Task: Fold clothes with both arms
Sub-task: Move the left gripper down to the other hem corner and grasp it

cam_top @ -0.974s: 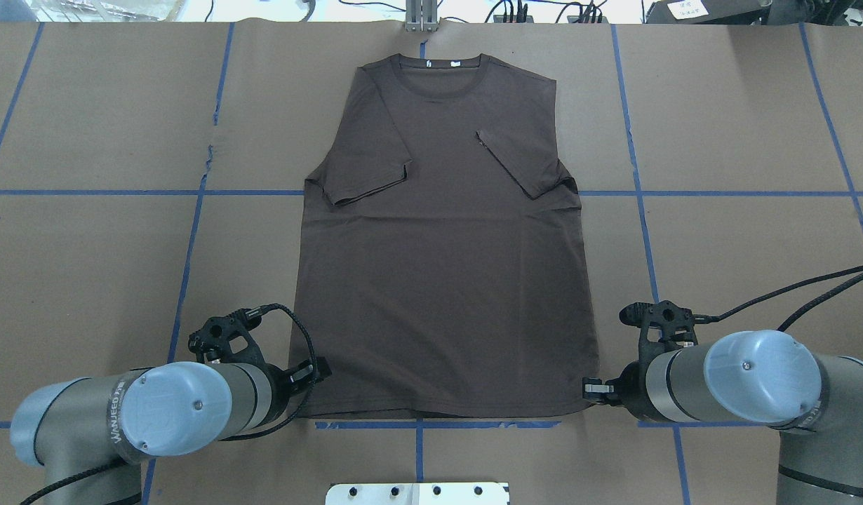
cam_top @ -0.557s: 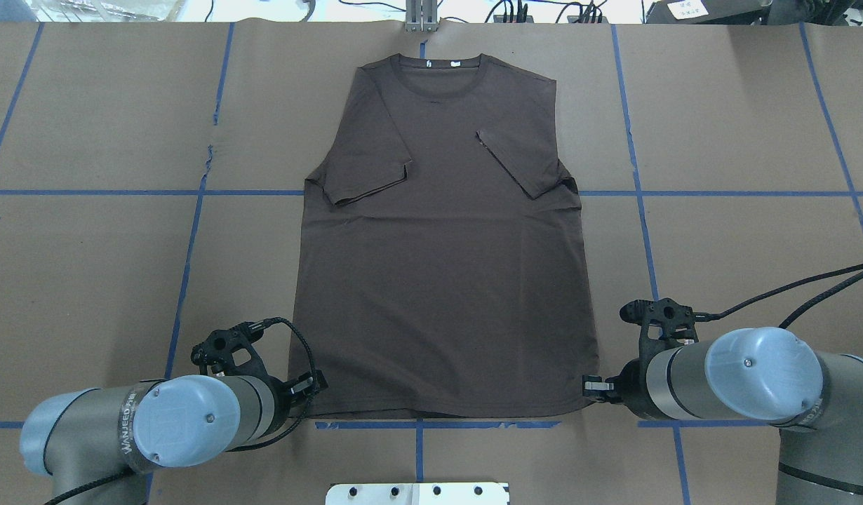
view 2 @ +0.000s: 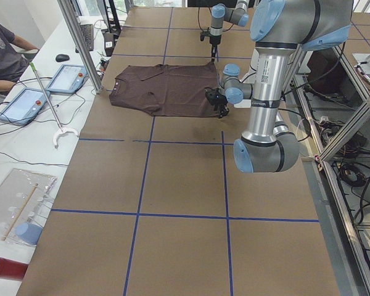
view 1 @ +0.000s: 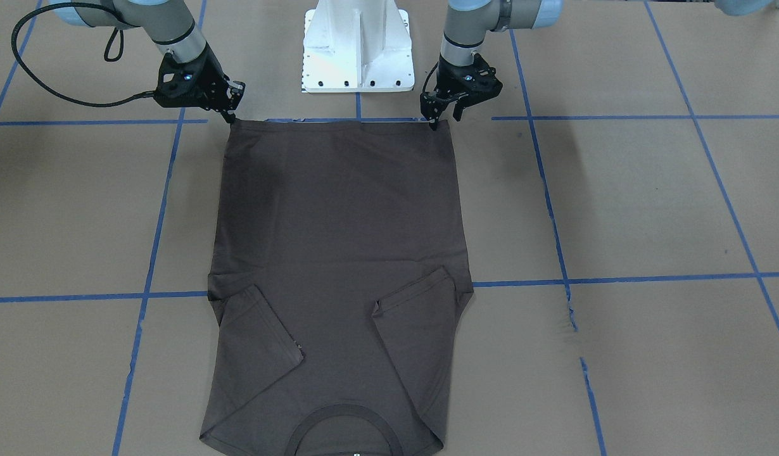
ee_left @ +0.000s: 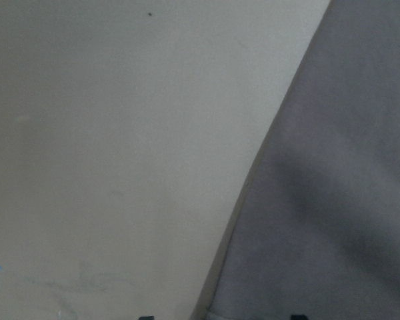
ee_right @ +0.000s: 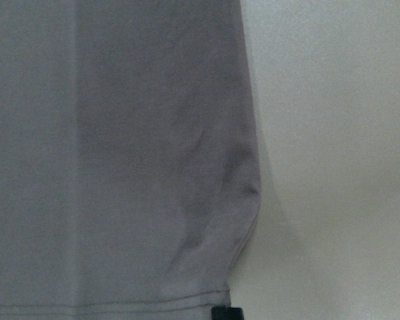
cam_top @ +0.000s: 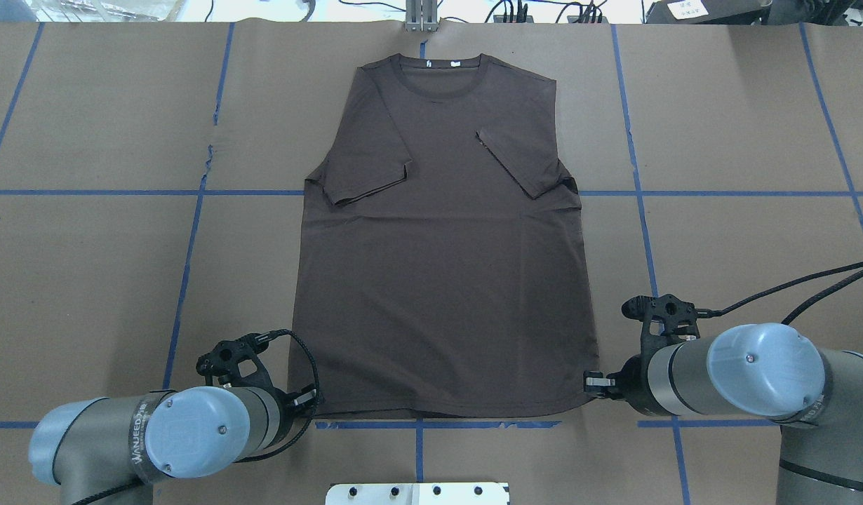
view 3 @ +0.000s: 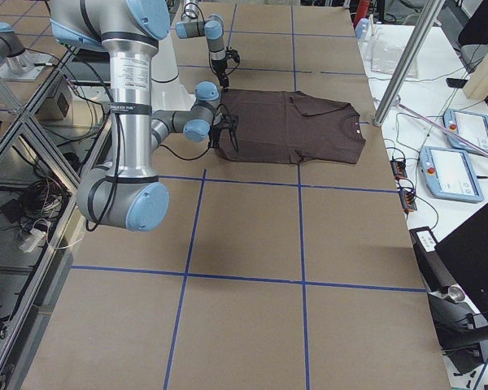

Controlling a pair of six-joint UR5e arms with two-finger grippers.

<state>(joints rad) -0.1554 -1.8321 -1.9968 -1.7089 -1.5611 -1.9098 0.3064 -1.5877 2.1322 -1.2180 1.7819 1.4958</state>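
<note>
The dark grey-brown T-shirt (cam_top: pixel 442 266) lies flat on the brown table, collar (cam_top: pixel 442 66) at the far edge and both sleeves folded inward. My left gripper (cam_top: pixel 309 401) is at the near left hem corner. In the left wrist view its jaws stand apart on either side of the shirt's edge (ee_left: pixel 333 200), so it is open. My right gripper (cam_top: pixel 594 384) is at the near right hem corner. In the right wrist view one dark fingertip sits at the hem and the cloth (ee_right: pixel 120 147) is puckered there, so it looks shut on the corner. In the front-facing view the left gripper (view 1: pixel 441 119) and the right gripper (view 1: pixel 231 114) sit at the same corners.
The white pedestal base (view 1: pixel 358 50) stands just behind the hem. Blue tape lines (cam_top: pixel 186 280) cross the brown paper. In the left side view an operator (view 2: pixel 0 55) and tablets (view 2: pixel 65 77) are beyond the far table edge, near a metal post (view 2: pixel 80 43).
My left arm has drawn back along the shirt's left edge toward the hem corner. The right arm has shifted only slightly. The shirt has not moved.
</note>
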